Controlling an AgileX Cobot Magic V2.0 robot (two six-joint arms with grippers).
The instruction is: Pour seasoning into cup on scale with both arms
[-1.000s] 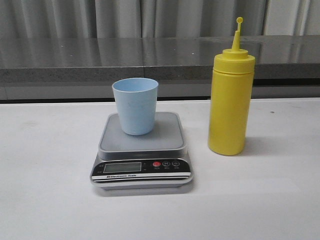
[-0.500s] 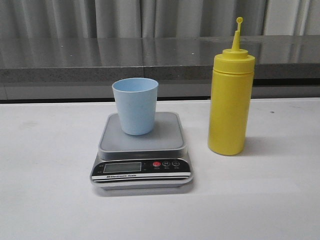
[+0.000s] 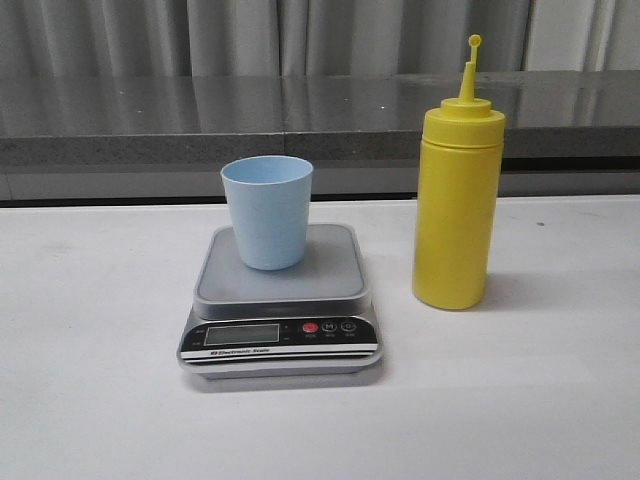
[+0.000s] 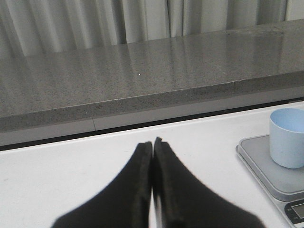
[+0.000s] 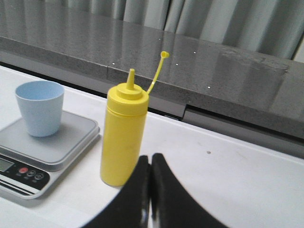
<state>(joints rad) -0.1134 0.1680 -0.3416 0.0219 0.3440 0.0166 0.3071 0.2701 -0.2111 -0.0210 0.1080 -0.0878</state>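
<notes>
On the white desk (image 3: 90, 400) I am seeing the seasoning bottle (image 3: 455, 200) standing upright just right of the scale (image 3: 280, 300), apart from it. The cup (image 3: 266, 212) is sitting upright on the scale's platform, toward its back. My left end effector (image 4: 152, 145) is hanging clenched and empty, left of the scale; my right end effector (image 5: 150, 159) is clenched too, near the bottle.

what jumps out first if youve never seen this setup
The tall yellow seasoning bottle stands upright on the white table, right of the scale, its cap off the nozzle on its tether. The light blue cup sits on the scale's platform. In each wrist view the black jaws are closed together, holding nothing.
</notes>
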